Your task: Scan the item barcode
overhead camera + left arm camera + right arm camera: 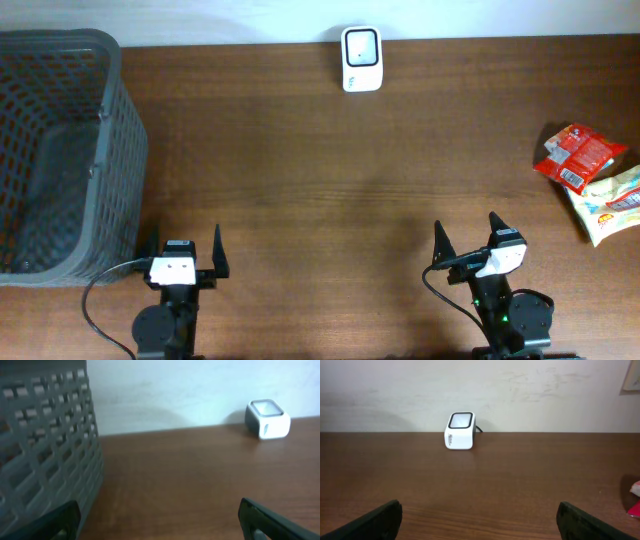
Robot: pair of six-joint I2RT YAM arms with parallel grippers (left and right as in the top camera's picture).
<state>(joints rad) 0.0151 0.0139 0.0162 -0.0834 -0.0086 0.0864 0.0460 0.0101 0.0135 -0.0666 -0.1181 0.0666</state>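
Hidden or unclear: the grey basket (120, 150) is cut off at the left frame edge, and its dim interior cannot be made out. The cream packet (608, 205) runs to the right edge. No barcode is legible on either packet.

Count:
- One basket.
- One white scanner (361, 45), at the far edge of the table (320, 180).
- Two packets, the red packet (578, 155) touching the cream one at far right, well apart from both grippers.

Left gripper (186, 245) and right gripper (466, 232) are both released, jaws wide, grasping nothing, at the near edge.
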